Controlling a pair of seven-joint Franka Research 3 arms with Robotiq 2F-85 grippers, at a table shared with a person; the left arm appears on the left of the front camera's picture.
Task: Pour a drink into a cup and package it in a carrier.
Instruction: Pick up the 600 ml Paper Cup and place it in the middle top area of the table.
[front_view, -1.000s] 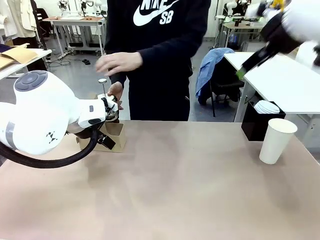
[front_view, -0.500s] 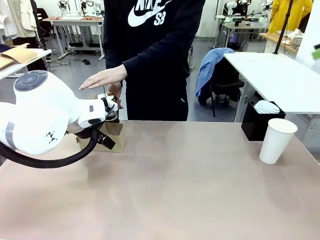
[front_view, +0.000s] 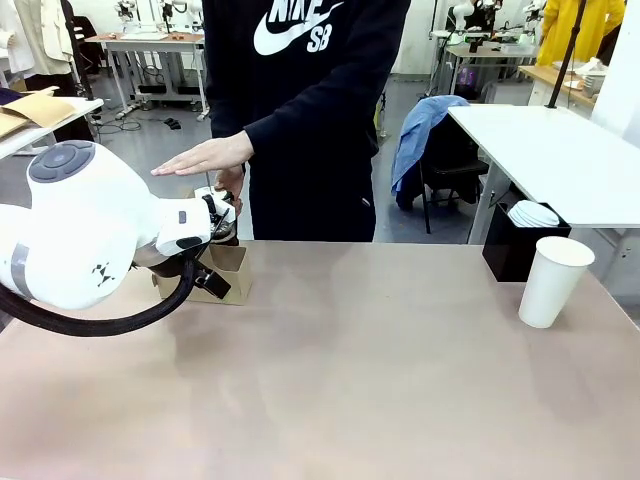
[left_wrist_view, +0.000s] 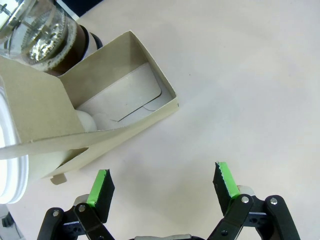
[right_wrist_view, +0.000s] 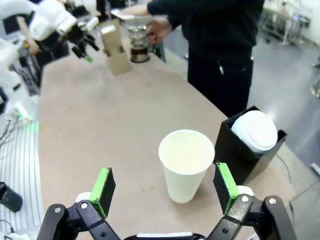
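The tall white paper cup (front_view: 555, 281) stands empty at the table's right side. My right gripper (right_wrist_view: 164, 187) hangs open above and short of the cup (right_wrist_view: 186, 165), not touching it. The brown cardboard carrier (front_view: 228, 272) sits at the far left. My left gripper (left_wrist_view: 164, 182) is open just beside the carrier (left_wrist_view: 120, 100), holding nothing. Behind the carrier a glass press (left_wrist_view: 45, 37) holds the dark drink (left_wrist_view: 76, 41). The person rests one flat hand (front_view: 205, 155) on top of the press and holds it with the other hand (front_view: 232, 182).
A black box (front_view: 512, 245) of white lids (right_wrist_view: 255, 131) stands just behind the cup. A white lidded cup (left_wrist_view: 10, 170) sits in the carrier. My left arm (front_view: 80, 235) bulks over the table's left. A white table (front_view: 570, 160) stands beyond the right edge.
My right arm, seen at the upper right a second ago, has left the front view. The person's upper hand has flattened out and stretched left over the press.
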